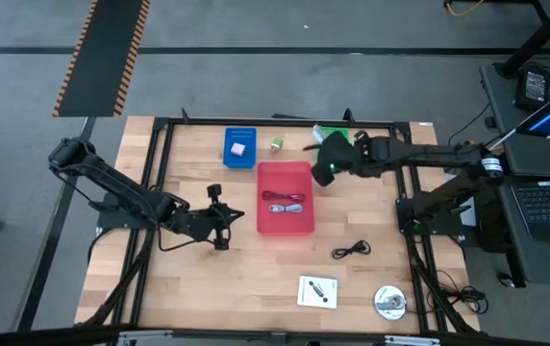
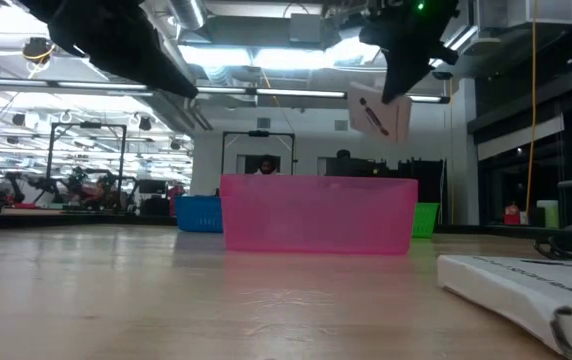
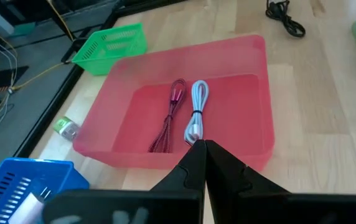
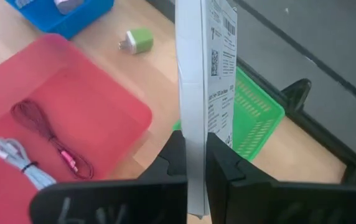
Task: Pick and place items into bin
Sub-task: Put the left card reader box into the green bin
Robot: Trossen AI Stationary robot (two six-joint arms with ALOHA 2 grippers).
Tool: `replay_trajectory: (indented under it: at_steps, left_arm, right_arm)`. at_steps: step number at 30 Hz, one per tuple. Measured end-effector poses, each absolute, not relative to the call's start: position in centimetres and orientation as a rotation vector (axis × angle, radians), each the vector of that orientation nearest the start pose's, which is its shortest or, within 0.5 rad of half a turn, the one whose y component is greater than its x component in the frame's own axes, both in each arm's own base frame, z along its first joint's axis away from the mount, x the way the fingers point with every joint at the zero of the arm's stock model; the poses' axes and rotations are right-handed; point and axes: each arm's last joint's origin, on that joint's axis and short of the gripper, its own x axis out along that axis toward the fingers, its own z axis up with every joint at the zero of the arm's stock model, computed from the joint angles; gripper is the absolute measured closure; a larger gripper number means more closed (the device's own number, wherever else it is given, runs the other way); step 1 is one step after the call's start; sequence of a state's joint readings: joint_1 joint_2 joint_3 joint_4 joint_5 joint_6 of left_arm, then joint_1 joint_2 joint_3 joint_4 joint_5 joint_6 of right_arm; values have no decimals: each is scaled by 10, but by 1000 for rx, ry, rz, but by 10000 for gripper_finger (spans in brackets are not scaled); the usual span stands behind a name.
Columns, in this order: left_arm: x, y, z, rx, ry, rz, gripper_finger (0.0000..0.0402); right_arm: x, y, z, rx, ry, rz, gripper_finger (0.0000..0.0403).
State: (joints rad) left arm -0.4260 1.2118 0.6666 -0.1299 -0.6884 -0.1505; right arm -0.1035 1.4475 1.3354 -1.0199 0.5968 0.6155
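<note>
The red bin (image 1: 285,219) stands mid-table with a reddish cable (image 3: 170,117) and a pale cable (image 3: 196,111) lying on its floor. My right gripper (image 1: 325,173) hovers over the bin's far right corner, shut on a flat white packet (image 4: 208,74) with printed labels. My left gripper (image 1: 219,229) is shut and empty, just left of the bin. On the bare table lie a black cable (image 1: 352,250), a white card (image 1: 317,290), a silver disc (image 1: 389,302) and a small green-white piece (image 1: 277,144). A pink block (image 1: 239,150) sits in the blue tray (image 1: 240,136). My right gripper pinches the flat white packet between its two fingers (image 4: 173,158), one on each broad face (image 4: 192,140), near one end. The fingers slant down from the table's right side. The packet (image 2: 378,112) hangs tilted below them, clear of the red bin and the table.
A green tray (image 4: 252,118) stands at the far edge behind my right gripper, well to the right of the blue tray. The black frame rail (image 1: 285,123) runs along the table's far edge. Bare wood (image 1: 179,288) lies near the front left.
</note>
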Motion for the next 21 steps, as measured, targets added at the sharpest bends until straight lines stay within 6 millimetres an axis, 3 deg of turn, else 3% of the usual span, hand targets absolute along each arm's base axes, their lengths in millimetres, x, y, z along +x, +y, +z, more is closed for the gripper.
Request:
replay_trajectory:
  at_steps: [14,21]
  left_arm:
    - [225,-81,219,211,553,295,400]
    - [225,-81,219,208,552,296,400]
  right_arm:
    - [261,-110,315,526,859,-955,394]
    - [256,-132,316,670,788,-967,394]
